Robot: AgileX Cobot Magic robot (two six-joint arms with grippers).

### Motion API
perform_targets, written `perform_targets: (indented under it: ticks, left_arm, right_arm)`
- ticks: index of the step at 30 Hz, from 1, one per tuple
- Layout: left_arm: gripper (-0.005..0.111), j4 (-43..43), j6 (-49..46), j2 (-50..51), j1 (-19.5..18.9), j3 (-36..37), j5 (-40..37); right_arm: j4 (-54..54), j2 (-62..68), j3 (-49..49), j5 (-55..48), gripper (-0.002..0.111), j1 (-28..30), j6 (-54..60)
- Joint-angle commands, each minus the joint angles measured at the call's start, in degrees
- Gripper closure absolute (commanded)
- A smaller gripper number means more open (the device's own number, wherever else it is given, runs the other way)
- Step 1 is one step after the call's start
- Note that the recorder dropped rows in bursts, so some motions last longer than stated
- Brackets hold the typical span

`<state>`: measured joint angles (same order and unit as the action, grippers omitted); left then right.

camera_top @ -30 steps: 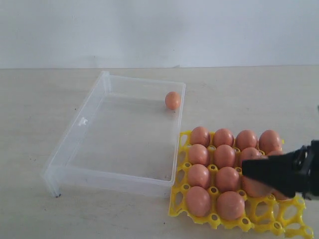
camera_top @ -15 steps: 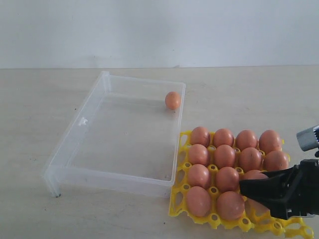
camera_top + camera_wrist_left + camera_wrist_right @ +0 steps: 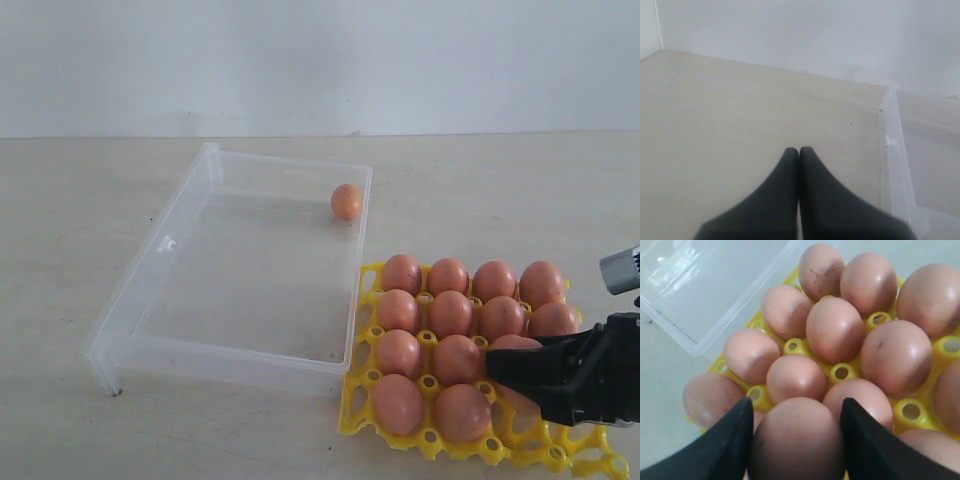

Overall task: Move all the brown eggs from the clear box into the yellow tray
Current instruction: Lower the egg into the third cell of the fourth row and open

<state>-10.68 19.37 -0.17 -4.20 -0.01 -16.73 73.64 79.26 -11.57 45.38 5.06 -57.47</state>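
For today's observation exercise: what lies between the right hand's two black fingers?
A smooth pinkish-brown oval egg, shown in the right wrist view.

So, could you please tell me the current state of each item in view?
clear box: open, one egg inside
boxed egg: loose, by the far wall
yellow tray: mostly filled
left gripper: shut, empty
right gripper: closed on held egg, over the tray

You see the right gripper [image 3: 796,402] with its two black fingers [image 3: 725,445] against either side of one brown egg [image 3: 795,440] at the yellow tray [image 3: 842,372]. Other eggs [image 3: 834,330] fill the cups around it. A corner of the clear box [image 3: 700,295] lies just beside the tray on the pale surface [image 3: 660,405].
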Motion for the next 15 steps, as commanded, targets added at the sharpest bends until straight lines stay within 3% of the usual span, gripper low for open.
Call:
perform_targets:
  ticks: [1, 5, 15]
  left_arm:
    - [0.111, 0.4, 0.4, 0.2, 0.3, 0.0, 0.0]
    - [0.111, 0.4, 0.4, 0.2, 0.3, 0.0, 0.0]
    - [0.111, 0.4, 0.4, 0.2, 0.3, 0.0, 0.0]
  right_arm:
    - [-1.4, -0.2, 0.1, -0.8, 0.086, -0.2, 0.8]
    - [-1.4, -0.2, 0.1, -0.7, 0.071, -0.2, 0.8]
    - [-2.6, -0.2, 0.1, -0.5, 0.070, -0.2, 0.5]
